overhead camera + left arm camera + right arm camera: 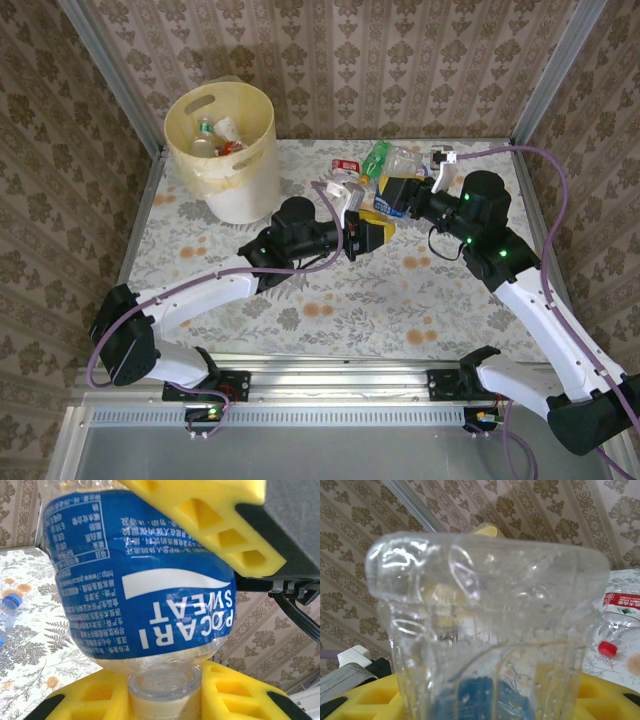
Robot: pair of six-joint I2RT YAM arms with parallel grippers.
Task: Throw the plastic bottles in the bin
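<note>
Two arms reach inward over the bench, elbows bent. The left end effector is clamped on one blue-labelled bottle. The right end effector grips one clear bottle. About four loose bottles lie just beyond them. One bin, well left of both, holds several more. The floral bench is walled by patterned wallpaper.

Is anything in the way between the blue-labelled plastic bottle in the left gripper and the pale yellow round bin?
Nothing visible. The left gripper grips the blue-labelled plastic bottle, and no object lies on the flowered table between it and the pale yellow round bin. Only the bin's tall wall must be cleared.
</note>
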